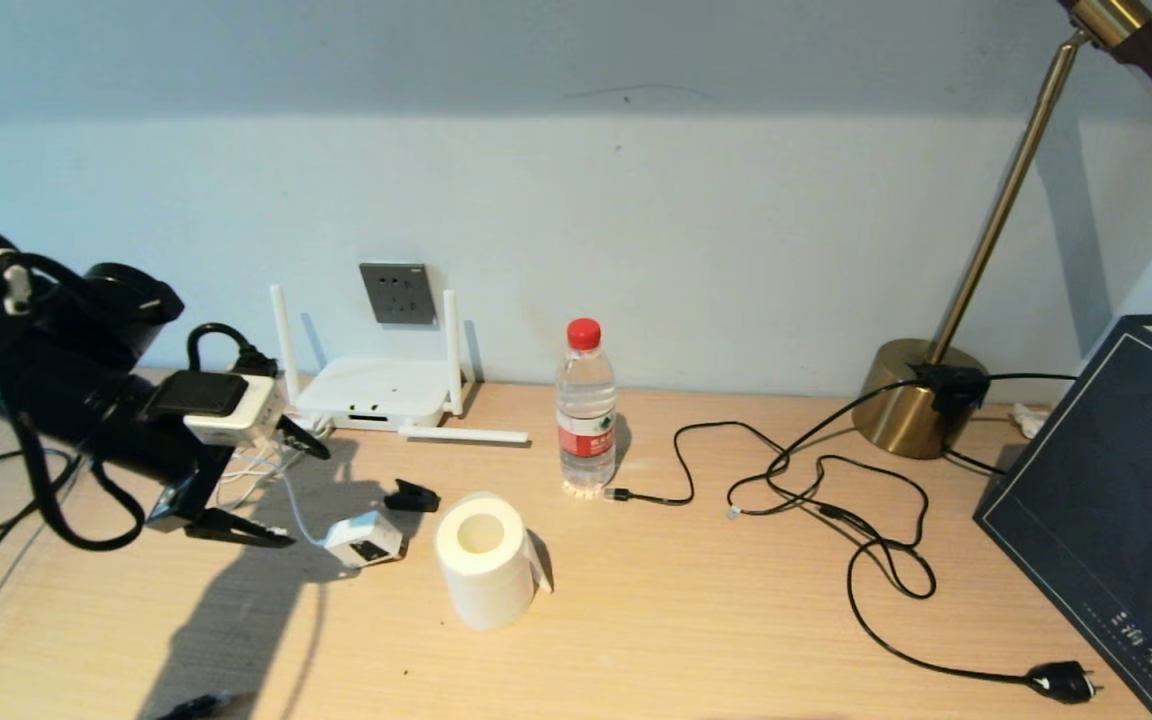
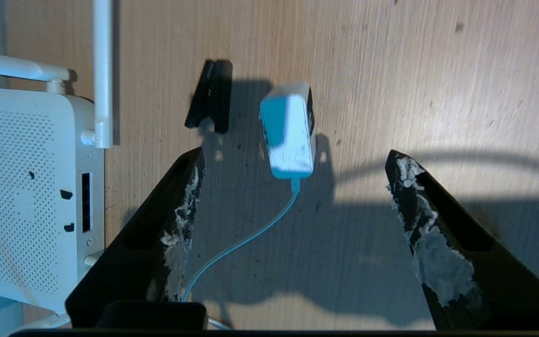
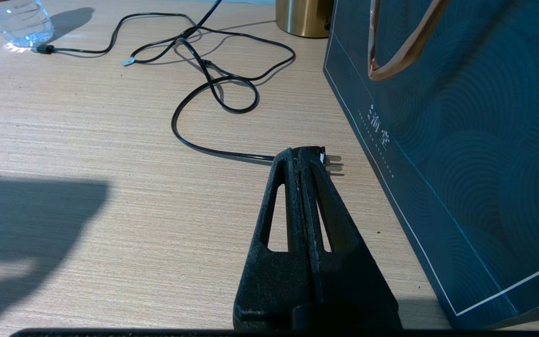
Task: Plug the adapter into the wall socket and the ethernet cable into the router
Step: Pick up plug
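The white adapter lies on the desk on its thin white cord, white face up. My left gripper hovers just left of it, open and empty. In the left wrist view the adapter sits just beyond the spread fingertips. The router rests against the wall under the grey wall socket, with its ports facing the desk. The ethernet cable's clear connector lies loose right of the bottle. My right gripper is shut and empty, low over the desk's right front.
A water bottle, a paper roll and a small black clip stand near the adapter. A black plug on a thin black cord lies behind my right fingertips. A dark blue bag and a brass lamp base fill the right side.
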Controlling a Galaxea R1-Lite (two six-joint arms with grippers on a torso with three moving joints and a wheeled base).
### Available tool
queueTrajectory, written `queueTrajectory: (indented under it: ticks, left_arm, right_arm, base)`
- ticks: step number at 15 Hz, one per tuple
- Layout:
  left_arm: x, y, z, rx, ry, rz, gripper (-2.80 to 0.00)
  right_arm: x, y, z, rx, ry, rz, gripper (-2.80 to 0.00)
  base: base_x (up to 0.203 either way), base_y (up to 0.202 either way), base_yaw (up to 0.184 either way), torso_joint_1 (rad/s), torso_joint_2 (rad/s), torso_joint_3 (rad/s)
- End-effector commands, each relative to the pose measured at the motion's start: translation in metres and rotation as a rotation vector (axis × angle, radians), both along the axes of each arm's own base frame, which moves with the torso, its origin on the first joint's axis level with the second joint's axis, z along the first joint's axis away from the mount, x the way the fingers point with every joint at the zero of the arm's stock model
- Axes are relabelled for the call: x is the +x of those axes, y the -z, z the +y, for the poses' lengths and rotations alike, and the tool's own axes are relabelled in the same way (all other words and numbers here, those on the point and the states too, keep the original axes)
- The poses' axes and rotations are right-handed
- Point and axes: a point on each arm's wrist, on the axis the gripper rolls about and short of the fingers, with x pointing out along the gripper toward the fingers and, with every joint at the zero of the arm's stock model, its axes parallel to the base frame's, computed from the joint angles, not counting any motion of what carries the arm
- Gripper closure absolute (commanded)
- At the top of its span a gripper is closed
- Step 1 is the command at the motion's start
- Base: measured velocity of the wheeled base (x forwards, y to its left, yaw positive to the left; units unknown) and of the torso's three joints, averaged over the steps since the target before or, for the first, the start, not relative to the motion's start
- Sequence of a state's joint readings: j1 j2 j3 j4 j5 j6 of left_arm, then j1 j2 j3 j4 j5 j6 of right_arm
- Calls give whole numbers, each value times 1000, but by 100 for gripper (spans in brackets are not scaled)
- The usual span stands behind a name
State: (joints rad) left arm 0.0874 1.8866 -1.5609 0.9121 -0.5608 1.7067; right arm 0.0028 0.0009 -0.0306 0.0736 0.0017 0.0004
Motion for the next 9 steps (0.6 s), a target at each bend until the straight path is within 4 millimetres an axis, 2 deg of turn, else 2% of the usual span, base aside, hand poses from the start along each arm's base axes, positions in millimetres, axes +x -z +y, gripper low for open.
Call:
queueTrajectory:
  ticks: [1, 5, 9]
  left_arm:
    - [27, 20, 1, 46, 31, 28, -280]
    - [44, 31, -13, 67, 52, 56, -280]
    - [40, 31, -39, 21, -28, 168, -280]
  right_arm:
    - [0, 0, 0, 0, -1, 1, 0]
    - [0, 0, 0, 0, 0, 1, 0]
    - [0, 0, 0, 0, 0, 1, 0]
  base:
    - [0, 0, 0, 0, 0, 0]
    - [0, 0, 0, 0, 0, 0]
    - [0, 0, 0, 0, 0, 0]
